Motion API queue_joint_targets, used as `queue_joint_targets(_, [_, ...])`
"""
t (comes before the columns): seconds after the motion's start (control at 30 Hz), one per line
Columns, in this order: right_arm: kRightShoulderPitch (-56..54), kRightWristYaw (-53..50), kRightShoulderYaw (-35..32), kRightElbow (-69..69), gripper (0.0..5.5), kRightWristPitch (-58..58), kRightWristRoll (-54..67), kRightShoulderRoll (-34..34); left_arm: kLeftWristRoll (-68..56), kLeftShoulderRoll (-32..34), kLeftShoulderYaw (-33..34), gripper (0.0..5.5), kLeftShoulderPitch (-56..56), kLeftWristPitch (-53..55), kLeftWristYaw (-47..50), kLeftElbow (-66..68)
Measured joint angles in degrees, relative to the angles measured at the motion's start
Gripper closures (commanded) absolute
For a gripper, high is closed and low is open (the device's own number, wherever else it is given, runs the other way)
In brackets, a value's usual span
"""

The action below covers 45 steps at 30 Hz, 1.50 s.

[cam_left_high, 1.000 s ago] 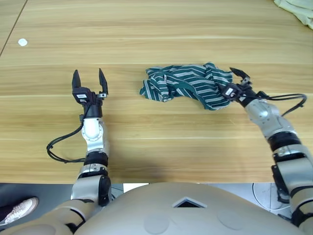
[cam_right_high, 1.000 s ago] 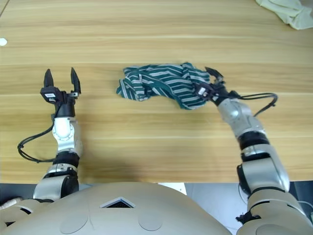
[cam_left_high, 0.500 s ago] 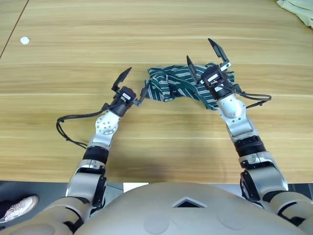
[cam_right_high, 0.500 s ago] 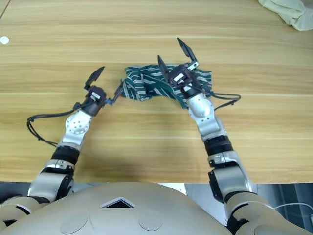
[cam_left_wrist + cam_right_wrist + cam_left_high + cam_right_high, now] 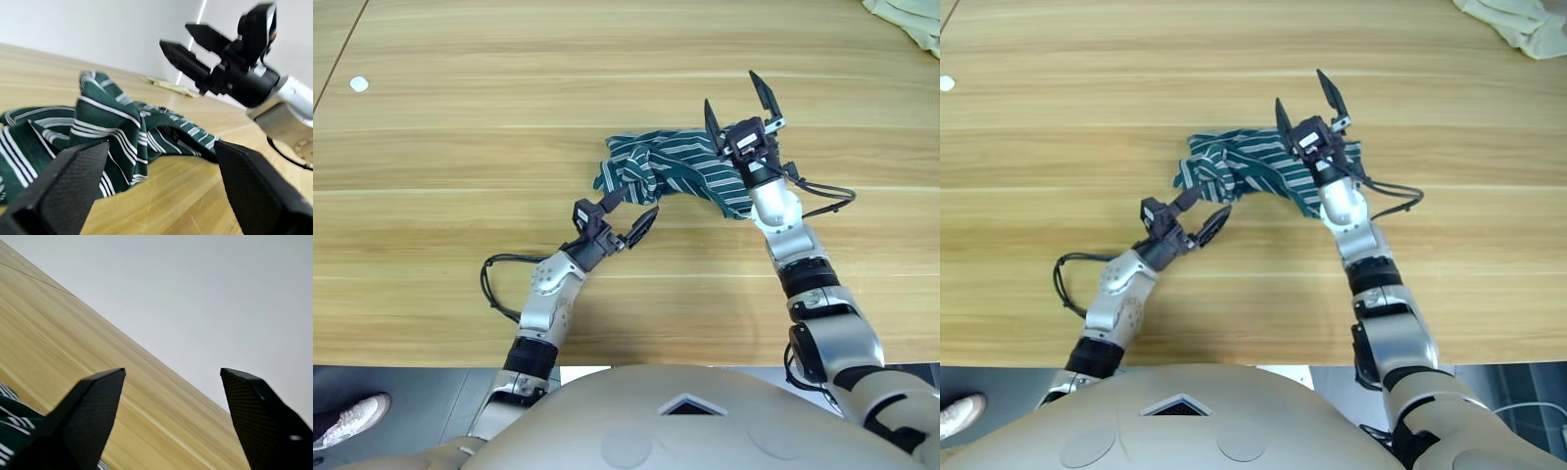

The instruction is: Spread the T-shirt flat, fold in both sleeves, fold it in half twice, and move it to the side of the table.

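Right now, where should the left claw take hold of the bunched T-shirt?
Probably the raised fold at the T-shirt's near-left end, coming low from the robot's side: that ridge stands off the table straight ahead of the open left claw.

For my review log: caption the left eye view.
Crumpled green striped T-shirt on wooden table; open left hand at its near edge, open right hand above it.

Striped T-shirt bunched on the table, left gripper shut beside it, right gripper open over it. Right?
No: the left gripper is open, facing the T-shirt, as the left wrist view shows. The rest holds: T-shirt bunched on the table, right gripper open over it.
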Motion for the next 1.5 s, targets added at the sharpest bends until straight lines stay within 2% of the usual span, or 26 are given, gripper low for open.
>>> queue_joint_targets(0.13, [-0.9,-0.8,-0.1,1.8,1.90,-0.9,-0.1,0.0,4.3,-1.3,0.9,1.52,-4.2,0.7,5.4,3.8])
queue_joint_targets(0.37, [-1.3,-1.2,-0.1,4.3,1.90,-1.7,-0.1,0.1,6.5,-3.6,0.1,1.52,-4.0,3.1,7.2,4.4])
queue_joint_targets(0.8, [-2.7,-3.4,0.1,8.7,1.90,-1.8,-2.1,0.4,10.4,-6.2,1.7,3.86,-5.2,2.6,12.9,6.9])
queue_joint_targets(1.1, [-3.2,-3.6,0.3,12.1,1.90,-1.8,-2.4,0.7,11.0,-7.3,1.4,5.48,-5.7,1.4,13.0,7.3])
queue_joint_targets(1.3, [-3.4,-3.7,0.7,13.2,1.90,-1.9,-2.4,1.9,9.7,-7.2,2.6,5.48,-5.4,-0.4,10.7,7.2])
queue_joint_targets(1.4, [-3.5,-3.8,0.7,13.3,1.90,-2.1,-2.4,1.9,5.0,-5.8,3.1,5.48,-2.2,-2.4,4.3,2.8])
queue_joint_targets(1.5, [-3.5,-3.8,0.7,13.2,1.90,-2.2,-2.5,1.6,1.3,-0.6,5.8,5.48,0.3,-7.5,-2.5,-2.3])
